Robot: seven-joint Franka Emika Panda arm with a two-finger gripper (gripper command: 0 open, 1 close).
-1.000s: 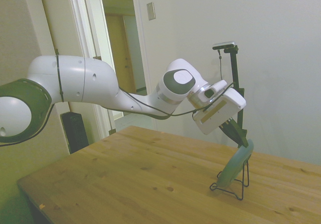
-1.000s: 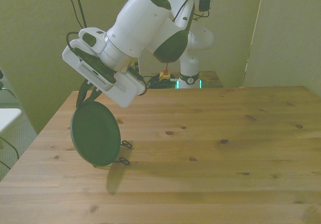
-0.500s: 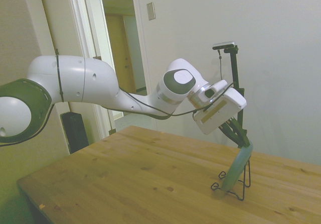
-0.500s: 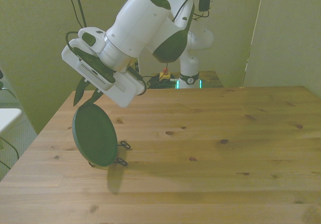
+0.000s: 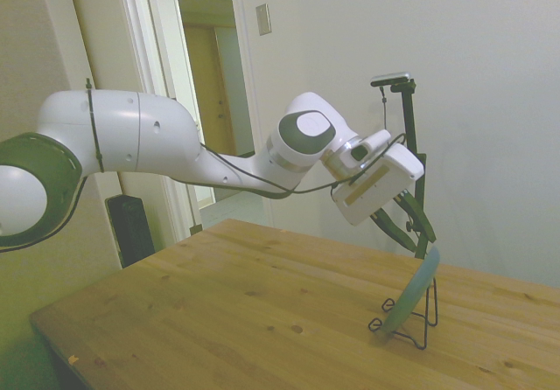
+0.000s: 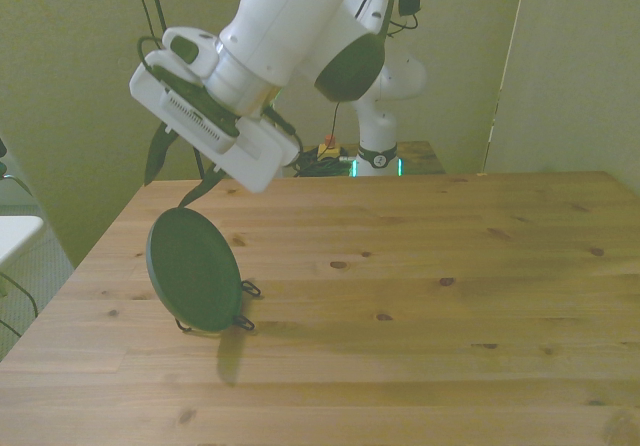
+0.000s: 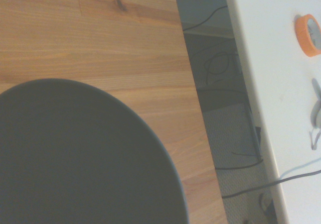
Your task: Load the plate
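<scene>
— Where's the plate [image 6: 192, 270]?
— Lower left of the front view, on edge in the rack [image 5: 411, 318], leaning on its back wire.
— And the jaws?
— Spread, just above the plate's top rim, clear of it.

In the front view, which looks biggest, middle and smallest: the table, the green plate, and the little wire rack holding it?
1. The wooden table, by far the largest.
2. The plate.
3. The wire rack, smallest as seen, though the plate hides most of it, so its full size is unsure.
</scene>
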